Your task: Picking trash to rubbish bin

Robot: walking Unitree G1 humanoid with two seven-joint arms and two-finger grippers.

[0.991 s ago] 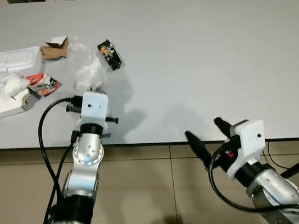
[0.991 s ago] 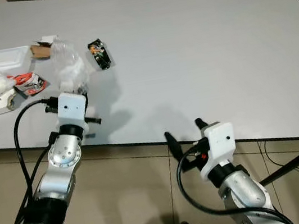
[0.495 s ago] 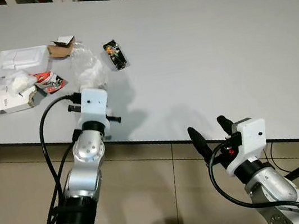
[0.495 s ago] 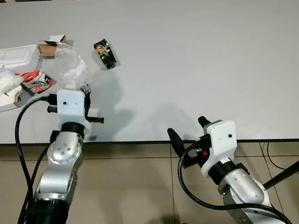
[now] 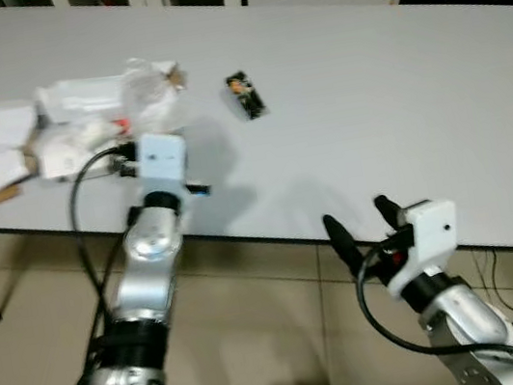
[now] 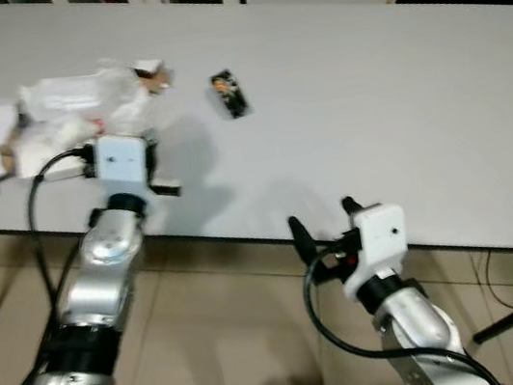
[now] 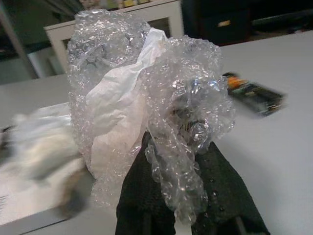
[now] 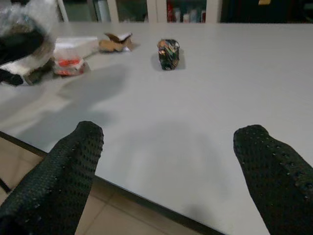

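Two black fingers of the left hand (image 7: 183, 205) are clamped on a bubble-wrap wad (image 7: 146, 112) above the counter (image 5: 400, 111); slippery film could slide free in transit. Right hand (image 8: 171, 186) is spread apart, empty; the left hand's grip depth appears shallow, though the film obscures it.

blurred: heap of white boxes and paper scraps (image 5: 22, 132) at far left of white desk (image 5: 401, 121) | small dark wrapper (image 5: 246, 95), print unreadable | hidden: left pincer (image 7: 178, 196) fingertips under crumpled clear bubble wrap (image 7: 146, 103)
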